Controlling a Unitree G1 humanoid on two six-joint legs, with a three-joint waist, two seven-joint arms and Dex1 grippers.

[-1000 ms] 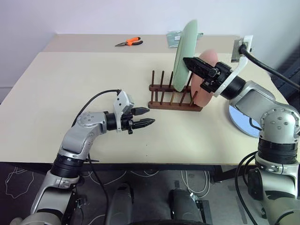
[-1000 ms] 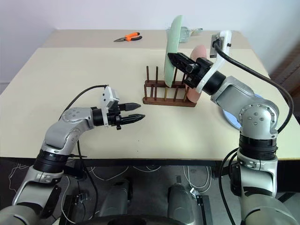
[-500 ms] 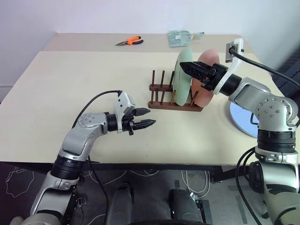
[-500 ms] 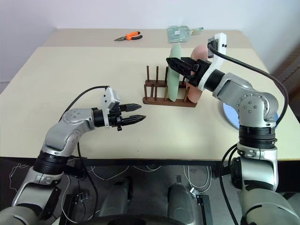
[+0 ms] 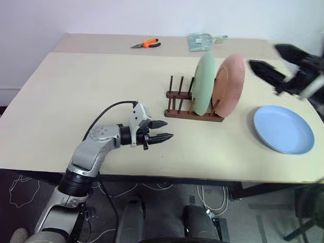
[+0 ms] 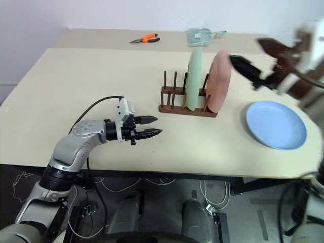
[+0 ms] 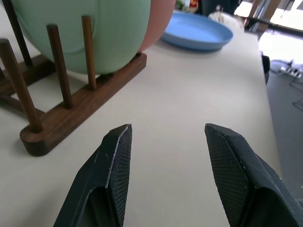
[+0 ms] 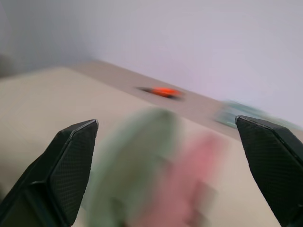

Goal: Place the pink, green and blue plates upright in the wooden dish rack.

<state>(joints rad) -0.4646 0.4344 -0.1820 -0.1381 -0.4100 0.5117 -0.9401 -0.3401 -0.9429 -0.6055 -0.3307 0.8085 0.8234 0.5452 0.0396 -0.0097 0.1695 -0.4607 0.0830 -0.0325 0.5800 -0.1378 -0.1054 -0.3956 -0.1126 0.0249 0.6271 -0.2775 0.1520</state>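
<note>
With two plates racked, one lay flat awaiting pickup.
While the pale mint green plate (image 5: 204, 83) and salmon pink plate (image 5: 228, 85) stood upright in the dark wooden dish rack (image 5: 191, 107), the light blue round plate (image 5: 283, 128) lay on the worktop (image 5: 76, 96) to its right; it looked stiff, light and smooth, best pinched at its raised rim. Right tool (image 6: 261, 62) gaped empty above; left tool (image 5: 163, 130) hovered half-open, empty.
</note>
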